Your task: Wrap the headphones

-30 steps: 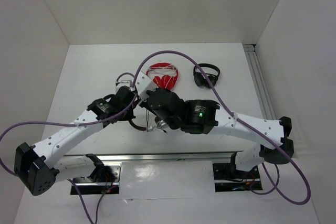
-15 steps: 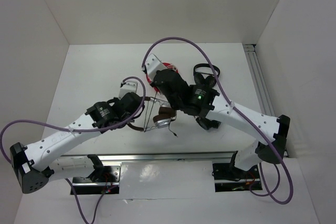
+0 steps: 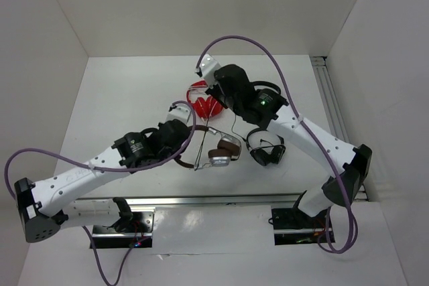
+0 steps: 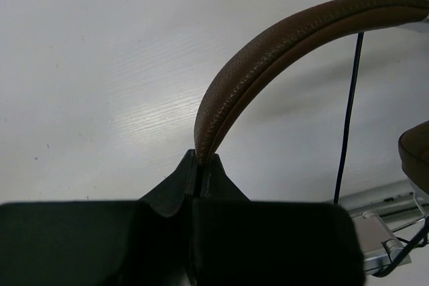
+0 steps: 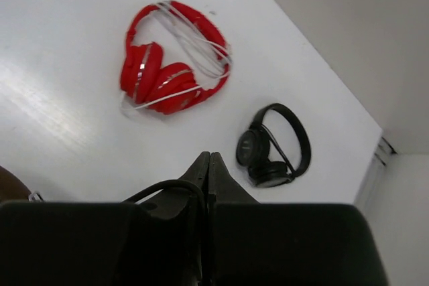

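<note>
step in hand: winding the cable, judged early in the wrap; headphones [image 3: 221,151] hang in the air over mid-table [image 3: 120,98] between the arms, silver cups low, headband [image 4: 281,45] arching up toward the left arm; left gripper [image 4: 201,165] fingers clamped narrow on the headband's middle, steadying it; right gripper [image 5: 209,160] raised over the far side, fingers pressed together with a loop of thin dark cable [image 5: 164,191] at them, seemingly pinched; red pair [image 5: 174,58] and black pair [image 5: 275,145] lie beyond; next move likely calls for carrying the cable round the headband under light tension, clear of the red pair
</note>
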{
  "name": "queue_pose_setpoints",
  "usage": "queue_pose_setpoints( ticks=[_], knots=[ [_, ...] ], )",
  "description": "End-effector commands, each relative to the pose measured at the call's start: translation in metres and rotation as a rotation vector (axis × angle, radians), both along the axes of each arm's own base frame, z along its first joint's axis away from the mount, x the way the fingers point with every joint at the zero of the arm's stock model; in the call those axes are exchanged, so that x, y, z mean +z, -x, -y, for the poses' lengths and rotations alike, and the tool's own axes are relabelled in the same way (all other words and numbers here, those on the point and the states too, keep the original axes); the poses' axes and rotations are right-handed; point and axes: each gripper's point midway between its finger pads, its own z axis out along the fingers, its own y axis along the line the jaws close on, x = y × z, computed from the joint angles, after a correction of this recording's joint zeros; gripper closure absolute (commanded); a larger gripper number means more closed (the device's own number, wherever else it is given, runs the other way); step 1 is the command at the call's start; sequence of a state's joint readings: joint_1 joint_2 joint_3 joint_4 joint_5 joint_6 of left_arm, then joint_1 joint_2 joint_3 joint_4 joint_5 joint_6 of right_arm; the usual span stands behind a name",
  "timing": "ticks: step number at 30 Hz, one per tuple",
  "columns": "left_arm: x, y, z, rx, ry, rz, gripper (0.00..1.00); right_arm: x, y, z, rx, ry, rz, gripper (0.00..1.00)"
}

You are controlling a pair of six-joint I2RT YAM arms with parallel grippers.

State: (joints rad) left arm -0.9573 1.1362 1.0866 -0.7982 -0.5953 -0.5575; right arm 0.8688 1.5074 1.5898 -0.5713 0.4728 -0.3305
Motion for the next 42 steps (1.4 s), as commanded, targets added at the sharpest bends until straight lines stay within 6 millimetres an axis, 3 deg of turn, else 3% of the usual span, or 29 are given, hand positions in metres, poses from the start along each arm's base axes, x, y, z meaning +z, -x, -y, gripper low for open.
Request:
queue_pose_setpoints(
  ticks=[1,5,7,9,10,11,12,14,15,22,23,26,27,29,34,42],
  knots=[
    [0.001,0.029,0.004,-0.227,-0.028,-0.073,1.00,0.036,0.000,-0.029,0.193,-0.133,0.028,0.94],
    [0.018,0.028,0.006,-0.240,0.006,-0.036,1.00,0.007,0.012,-0.044,0.295,-0.119,-0.046,0.96],
    [0.028,0.026,0.004,-0.218,0.017,-0.021,1.00,-0.009,0.010,-0.039,0.279,-0.120,-0.063,0.98],
    [0.041,0.025,0.003,-0.189,0.040,-0.003,1.00,-0.006,0.001,-0.030,0.256,-0.173,-0.040,0.98],
    [0.043,0.026,0.001,-0.189,0.034,-0.008,1.00,-0.019,0.002,-0.028,0.254,-0.182,-0.064,0.98],
    [0.049,0.024,-0.002,-0.157,0.042,0.008,1.00,-0.021,0.004,-0.029,0.277,-0.209,-0.074,0.98],
    [0.054,0.023,-0.004,-0.141,0.048,0.014,1.00,-0.012,0.003,-0.030,0.283,-0.264,-0.051,0.98],
    [0.064,0.023,-0.003,-0.134,0.074,0.026,1.00,-0.026,0.003,-0.029,0.315,-0.300,-0.088,0.98],
    [0.067,0.022,-0.005,-0.117,0.075,0.034,1.00,-0.020,0.002,-0.029,0.317,-0.340,-0.073,0.98],
    [0.088,0.025,-0.007,-0.098,0.121,0.046,1.00,-0.029,-0.005,-0.031,0.310,-0.444,-0.091,1.00],
    [0.085,0.023,-0.009,-0.081,0.107,0.040,1.00,-0.037,-0.005,-0.030,0.296,-0.446,-0.101,1.00],
    [0.082,0.024,-0.013,-0.056,0.071,0.014,1.00,-0.027,-0.013,-0.019,0.237,-0.498,-0.041,1.00],
    [0.081,0.023,-0.015,-0.049,0.054,0.012,1.00,-0.037,-0.012,-0.019,0.230,-0.505,-0.057,1.00],
    [0.082,0.024,-0.019,-0.025,0.053,0.009,1.00,-0.027,-0.015,-0.010,0.208,-0.550,-0.027,1.00],
    [0.095,0.025,-0.019,-0.011,0.091,0.021,1.00,-0.046,-0.021,-0.006,0.168,-0.545,-0.064,1.00],
    [0.124,0.033,0.013,-0.124,0.276,0.026,1.00,-0.065,-0.015,-0.033,0.299,-0.575,-0.155,0.98]
  ],
)
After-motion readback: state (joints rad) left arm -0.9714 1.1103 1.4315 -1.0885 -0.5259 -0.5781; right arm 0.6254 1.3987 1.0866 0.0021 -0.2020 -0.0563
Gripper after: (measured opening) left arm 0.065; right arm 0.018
